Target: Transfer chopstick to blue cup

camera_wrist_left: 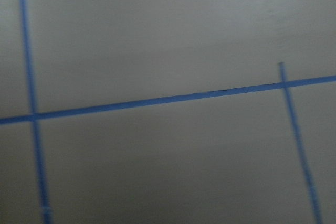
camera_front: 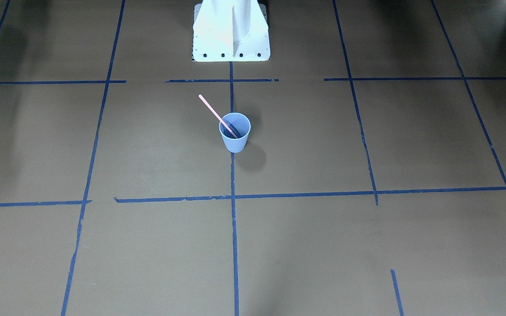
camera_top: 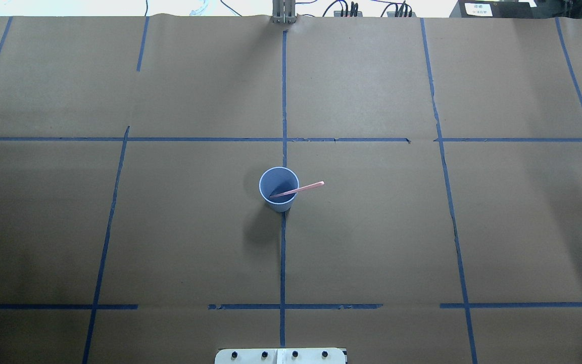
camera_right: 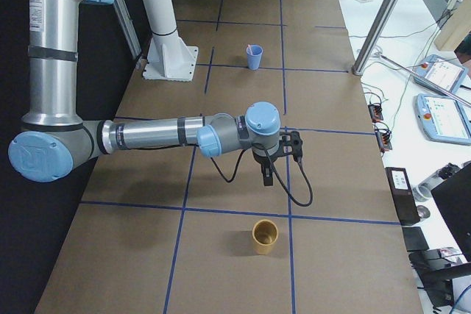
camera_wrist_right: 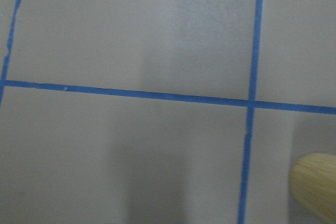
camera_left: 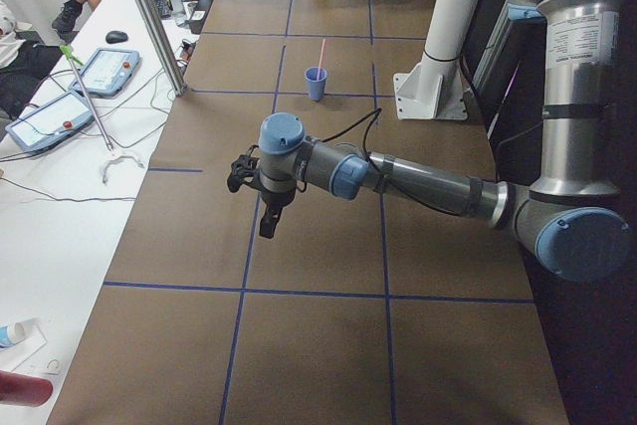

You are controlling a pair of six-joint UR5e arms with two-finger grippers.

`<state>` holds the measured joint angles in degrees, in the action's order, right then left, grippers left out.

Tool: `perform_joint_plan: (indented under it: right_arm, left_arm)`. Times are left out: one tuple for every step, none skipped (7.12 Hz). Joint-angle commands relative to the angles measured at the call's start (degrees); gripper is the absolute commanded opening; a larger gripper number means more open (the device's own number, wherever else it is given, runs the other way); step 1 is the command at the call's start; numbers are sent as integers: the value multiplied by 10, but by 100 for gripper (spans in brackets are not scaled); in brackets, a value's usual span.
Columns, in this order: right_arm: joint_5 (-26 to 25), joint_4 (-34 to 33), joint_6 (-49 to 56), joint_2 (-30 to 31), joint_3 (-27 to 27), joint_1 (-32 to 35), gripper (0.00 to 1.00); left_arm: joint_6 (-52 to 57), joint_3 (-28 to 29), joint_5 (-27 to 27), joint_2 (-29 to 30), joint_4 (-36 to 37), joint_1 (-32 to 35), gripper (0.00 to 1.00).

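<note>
The light-blue ribbed cup (camera_front: 235,132) stands upright near the table's middle, on the centre tape line; it also shows in the overhead view (camera_top: 279,188) and both side views (camera_left: 316,82) (camera_right: 254,56). The pale pink chopstick (camera_front: 216,115) stands slanted inside the cup, its lower end in the cup and its upper end leaning over the rim (camera_top: 298,189). My left gripper (camera_left: 267,211) shows only in the exterior left view, far from the cup; it is open. My right gripper (camera_right: 266,176) shows only in the exterior right view, far from the cup; it is open.
A yellow cup (camera_right: 265,236) stands at the table's right end near my right gripper; its lower side shows in the right wrist view (camera_wrist_right: 316,187). The white robot base (camera_front: 231,30) is at the table's edge. Blue tape lines grid the brown table. Operators' pendants lie beyond the far edge (camera_left: 105,70).
</note>
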<state>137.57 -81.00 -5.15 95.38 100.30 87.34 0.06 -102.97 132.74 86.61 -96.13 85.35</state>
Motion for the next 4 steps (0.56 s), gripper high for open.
perform_joint_plan:
  right_arm:
    - [-17, -103, 205, -3, -22, 74, 100]
    - [-19, -116, 210, -8, -22, 75, 99]
    - [-23, -126, 202, -10, -24, 71, 100]
    - [-20, -132, 198, -12, -23, 64, 100]
  left_arm:
    - [114, 97, 44, 15, 41, 73, 100]
    - [115, 136, 51, 22, 44, 73, 100]
    - [93, 146, 53, 33, 58, 74, 100]
    - [50, 133, 54, 38, 79, 73, 100]
